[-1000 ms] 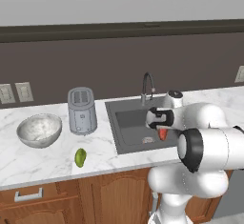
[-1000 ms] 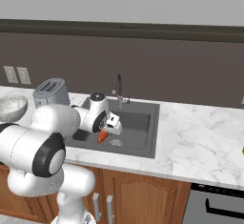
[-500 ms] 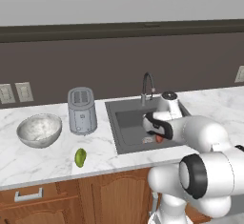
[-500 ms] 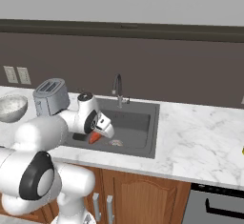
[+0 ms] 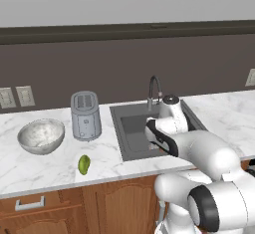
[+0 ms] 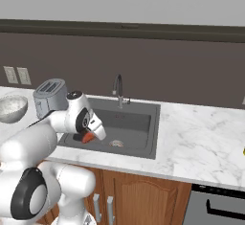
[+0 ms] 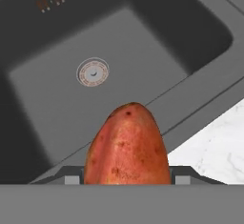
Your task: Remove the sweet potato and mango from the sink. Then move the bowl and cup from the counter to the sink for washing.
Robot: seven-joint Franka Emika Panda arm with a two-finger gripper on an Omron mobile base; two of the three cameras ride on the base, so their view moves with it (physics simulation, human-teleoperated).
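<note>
My gripper (image 7: 126,178) is shut on the sweet potato (image 7: 127,147), an orange-red tapered vegetable that sticks up between the fingers. It hangs above the front left rim of the dark grey sink (image 7: 47,99). From the right base view the sweet potato (image 6: 87,137) shows red under the gripper (image 6: 91,133), over the sink (image 6: 134,121). The green mango (image 5: 83,164) lies on the counter left of the sink (image 5: 130,128). Further left stands the mottled bowl (image 5: 41,136), also in the right base view (image 6: 10,108). A yellow sliver at the right edge is the cup (image 6: 243,151).
A grey toaster (image 5: 85,115) stands between the bowl and the sink. The curved faucet (image 5: 153,86) rises behind the basin. The drain (image 7: 92,72) sits in the basin floor. White marble counter (image 6: 201,142) stretches to the right of the sink.
The arm has swung left with the sweet potato, from over the middle of the sink to its left front edge. Mango, bowl and toaster have not moved.
</note>
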